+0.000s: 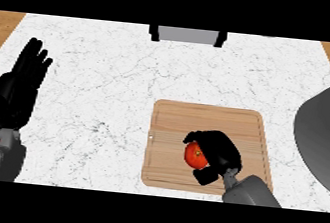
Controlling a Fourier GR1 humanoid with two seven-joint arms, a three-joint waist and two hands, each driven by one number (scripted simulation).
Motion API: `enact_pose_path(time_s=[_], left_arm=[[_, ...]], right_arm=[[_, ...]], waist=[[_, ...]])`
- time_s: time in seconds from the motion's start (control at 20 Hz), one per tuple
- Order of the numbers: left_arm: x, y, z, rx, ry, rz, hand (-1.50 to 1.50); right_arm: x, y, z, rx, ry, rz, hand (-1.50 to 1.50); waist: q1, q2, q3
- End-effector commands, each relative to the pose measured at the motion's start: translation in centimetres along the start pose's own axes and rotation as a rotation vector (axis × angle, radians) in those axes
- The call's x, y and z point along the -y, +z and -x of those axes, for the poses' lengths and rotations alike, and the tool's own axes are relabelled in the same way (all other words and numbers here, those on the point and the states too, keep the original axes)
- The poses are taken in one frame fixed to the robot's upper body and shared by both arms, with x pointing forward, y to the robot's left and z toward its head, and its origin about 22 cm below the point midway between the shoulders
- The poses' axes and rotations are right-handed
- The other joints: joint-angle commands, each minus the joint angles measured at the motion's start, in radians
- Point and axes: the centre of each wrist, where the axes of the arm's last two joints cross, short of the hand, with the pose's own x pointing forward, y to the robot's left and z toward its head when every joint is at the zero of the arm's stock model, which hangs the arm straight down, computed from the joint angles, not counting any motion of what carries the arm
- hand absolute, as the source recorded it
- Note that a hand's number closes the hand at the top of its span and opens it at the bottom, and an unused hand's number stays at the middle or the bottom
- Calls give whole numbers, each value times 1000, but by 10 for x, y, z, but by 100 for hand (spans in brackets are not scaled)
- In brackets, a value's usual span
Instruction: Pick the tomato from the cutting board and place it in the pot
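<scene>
Grasping appears to be the step in hand: the right hand (215,151) comes in from the lower edge and curls its fingers around the one red tomato (194,155), which sits low on the one wooden cutting board (204,118), toward its near edge. Whether the tomato has left the wood cannot be told from above. The one grey pot (327,134) stands just beside the board on the right, partly cut off by the edge of the view, and nothing has gone into it yet. The next move likely calls for a lift clear of the board, a carry rightward over the pot's rim, then a release. The left hand (18,87) rests open, fingers up, at the left edge, above the white marble counter (98,67).
</scene>
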Motion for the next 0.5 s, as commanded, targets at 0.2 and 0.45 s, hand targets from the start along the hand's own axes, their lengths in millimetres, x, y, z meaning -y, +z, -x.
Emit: enact_pose_path(time_s=[0.2,0.45], left_arm=[[13,15,-2,0,-3,-13,0],[-4,-2,-10,-7,5,-18,0]], right_arm=[[-21,-14,9,71,27,-2,150],[-14,5,14,84,57,6,150]], waist=[[1,0,1],[-2,0,0]])
